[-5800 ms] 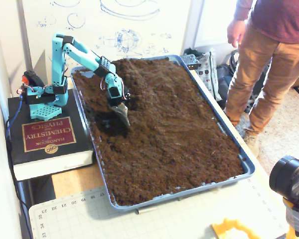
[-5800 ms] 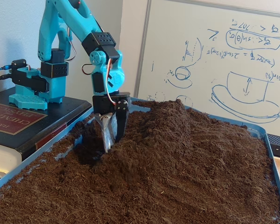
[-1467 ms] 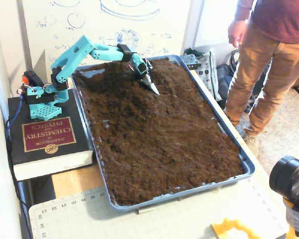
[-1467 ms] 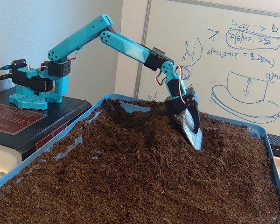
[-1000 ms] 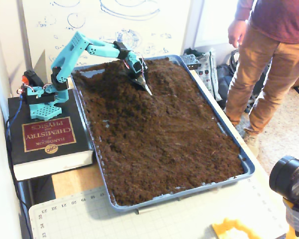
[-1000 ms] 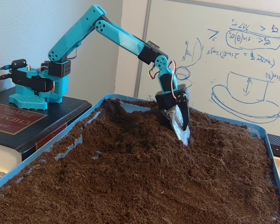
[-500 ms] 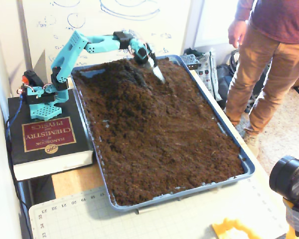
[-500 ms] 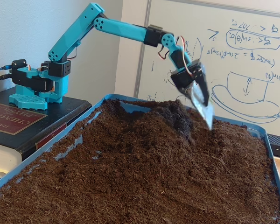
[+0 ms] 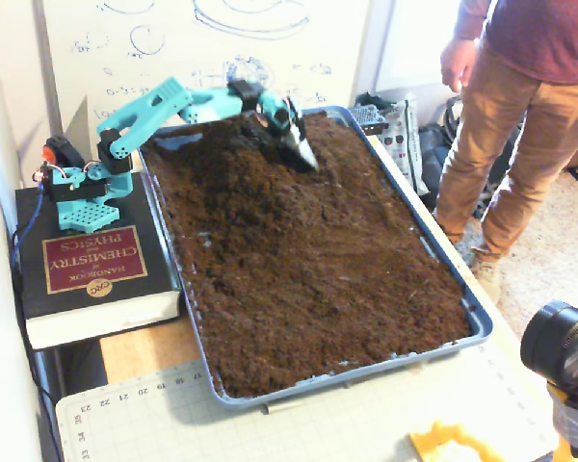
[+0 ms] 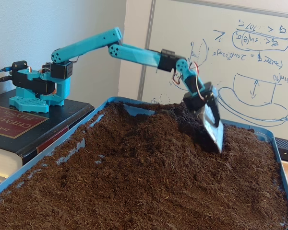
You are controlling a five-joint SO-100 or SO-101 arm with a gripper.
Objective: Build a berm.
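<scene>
Nearest me, in a fixed view, a camera lens (image 9: 559, 344) pokes in at the lower right corner and a pale cutting mat (image 9: 299, 428) lies across the front of the table. Beyond it sits the long blue tray (image 9: 478, 322), filled edge to edge with dark brown soil (image 9: 308, 269), fairly level over its front half. To its left a thick black-covered handbook (image 9: 91, 265) serves as a plinth (the title reads as chemistry and physics), and the turquoise arm (image 9: 149, 111) is mounted on top of it.

Further back the soil rises into the berm (image 10: 153, 124), a rounded hump at the far end of the tray, close to the whiteboard (image 10: 240, 62). The arm reaches out low across it, and the gripper (image 10: 217, 129), fitted with a shiny scoop-like blade, points down with its tip at the soil on the hump's right flank in that fixed view. Whether its fingers are parted or pressed together I can't make out from either angle.

A person in tan trousers (image 9: 515, 135) stands past the tray's right side.
</scene>
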